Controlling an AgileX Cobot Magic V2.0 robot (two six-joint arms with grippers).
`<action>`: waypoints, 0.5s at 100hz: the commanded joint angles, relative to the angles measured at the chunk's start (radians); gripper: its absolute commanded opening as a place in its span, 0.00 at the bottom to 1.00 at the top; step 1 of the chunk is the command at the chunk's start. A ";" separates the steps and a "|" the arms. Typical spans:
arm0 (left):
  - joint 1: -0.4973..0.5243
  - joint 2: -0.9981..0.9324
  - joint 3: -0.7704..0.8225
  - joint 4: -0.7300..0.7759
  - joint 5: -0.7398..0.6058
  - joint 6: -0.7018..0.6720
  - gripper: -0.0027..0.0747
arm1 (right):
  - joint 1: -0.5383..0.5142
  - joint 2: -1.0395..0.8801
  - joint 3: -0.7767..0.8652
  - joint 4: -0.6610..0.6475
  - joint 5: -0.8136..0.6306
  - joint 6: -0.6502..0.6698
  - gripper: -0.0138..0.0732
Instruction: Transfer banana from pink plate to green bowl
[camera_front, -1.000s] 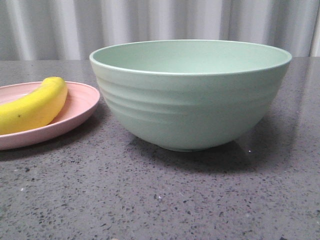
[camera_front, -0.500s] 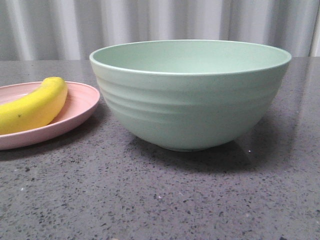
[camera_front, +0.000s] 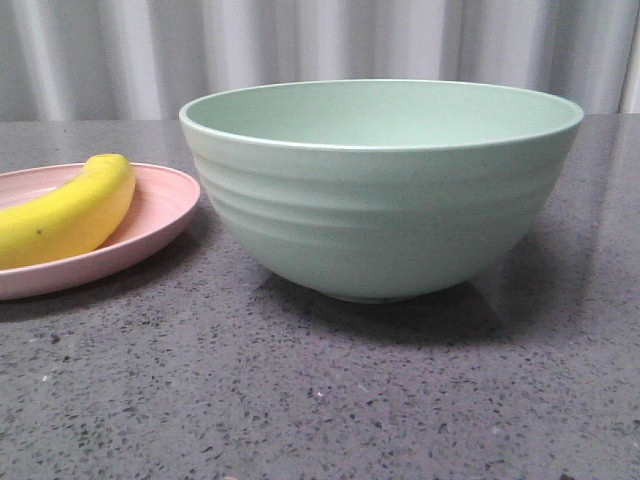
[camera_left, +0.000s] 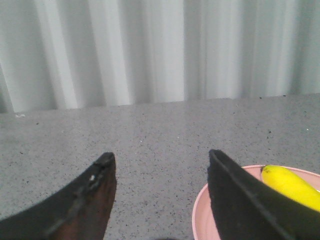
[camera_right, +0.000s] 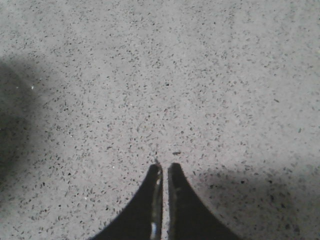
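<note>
My left gripper (camera_left: 160, 167) hangs spread wide and empty just beside the pink plate (camera_front: 165, 205), where the banana (camera_front: 70, 212) lies at the table's (camera_front: 320, 400) left edge, close beside the green bowl (camera_front: 380, 190); my right gripper (camera_right: 163, 172) is pinched closed on nothing over bare tabletop.
</note>
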 joint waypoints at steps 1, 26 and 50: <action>-0.020 0.051 -0.078 -0.030 0.001 -0.009 0.53 | -0.007 0.010 -0.036 0.005 -0.054 -0.007 0.09; -0.124 0.223 -0.251 -0.039 0.223 -0.009 0.53 | -0.007 0.010 -0.036 0.005 -0.057 -0.007 0.09; -0.250 0.384 -0.355 -0.078 0.335 -0.008 0.54 | -0.007 0.010 -0.036 0.005 -0.057 -0.007 0.09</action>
